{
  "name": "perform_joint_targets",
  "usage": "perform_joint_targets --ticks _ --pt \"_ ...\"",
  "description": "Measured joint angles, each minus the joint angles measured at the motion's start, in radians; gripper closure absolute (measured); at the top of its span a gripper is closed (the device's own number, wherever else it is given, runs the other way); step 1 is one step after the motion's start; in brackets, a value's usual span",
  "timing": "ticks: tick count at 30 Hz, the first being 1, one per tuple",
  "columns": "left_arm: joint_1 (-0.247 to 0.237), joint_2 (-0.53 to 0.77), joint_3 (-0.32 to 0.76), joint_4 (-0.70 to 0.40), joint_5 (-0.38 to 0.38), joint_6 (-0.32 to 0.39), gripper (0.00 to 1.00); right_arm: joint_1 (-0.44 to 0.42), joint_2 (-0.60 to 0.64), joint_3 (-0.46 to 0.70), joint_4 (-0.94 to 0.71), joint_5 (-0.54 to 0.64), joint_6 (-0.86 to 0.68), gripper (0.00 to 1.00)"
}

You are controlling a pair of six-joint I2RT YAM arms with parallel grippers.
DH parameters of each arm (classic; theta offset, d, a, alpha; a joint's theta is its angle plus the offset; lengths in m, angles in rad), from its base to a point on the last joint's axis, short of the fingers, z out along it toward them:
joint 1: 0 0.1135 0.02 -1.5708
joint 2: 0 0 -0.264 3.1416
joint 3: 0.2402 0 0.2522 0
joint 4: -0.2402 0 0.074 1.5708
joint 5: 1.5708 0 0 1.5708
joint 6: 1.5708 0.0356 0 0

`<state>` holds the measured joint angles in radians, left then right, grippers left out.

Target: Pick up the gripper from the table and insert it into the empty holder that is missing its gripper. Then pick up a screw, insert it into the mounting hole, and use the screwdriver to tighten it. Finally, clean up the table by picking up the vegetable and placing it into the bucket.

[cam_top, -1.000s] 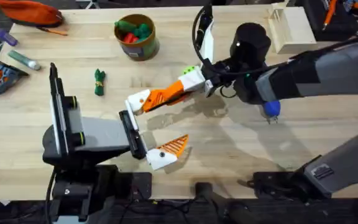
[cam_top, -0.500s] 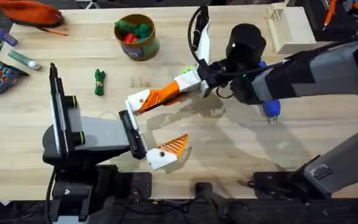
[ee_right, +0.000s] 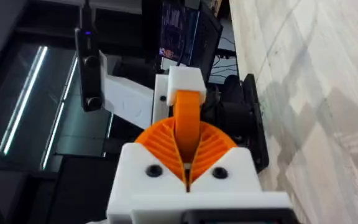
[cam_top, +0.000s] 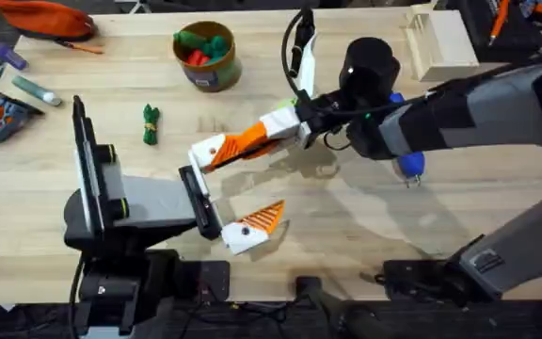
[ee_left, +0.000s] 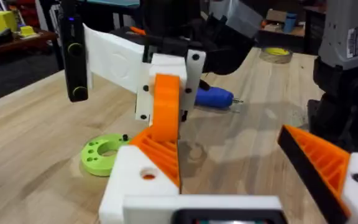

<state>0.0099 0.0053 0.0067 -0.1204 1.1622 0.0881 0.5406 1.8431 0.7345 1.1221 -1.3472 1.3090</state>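
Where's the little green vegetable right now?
In the overhead view the vegetable lies on the table's left half, below-left of the bucket and just above the left arm.

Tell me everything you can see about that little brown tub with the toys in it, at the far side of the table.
The short round tan-brown tub looks like plastic or card, with a paler yellow-green band around its wall. It stands upright and open-topped on the pale wooden table, towards the far edge and left of the middle. Red and green toy pieces are heaped inside, rising to about its rim. Apart from those and the table, nothing touches it; both arms work nearer the camera.
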Motion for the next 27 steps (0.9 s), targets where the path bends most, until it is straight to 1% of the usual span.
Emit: perform_joint_targets --ticks 27 --pt "0.000 0.000 0.000 0.000 -0.006 -0.007 0.013 0.012 0.000 0.000 0.000 0.023 -0.001 0.994"
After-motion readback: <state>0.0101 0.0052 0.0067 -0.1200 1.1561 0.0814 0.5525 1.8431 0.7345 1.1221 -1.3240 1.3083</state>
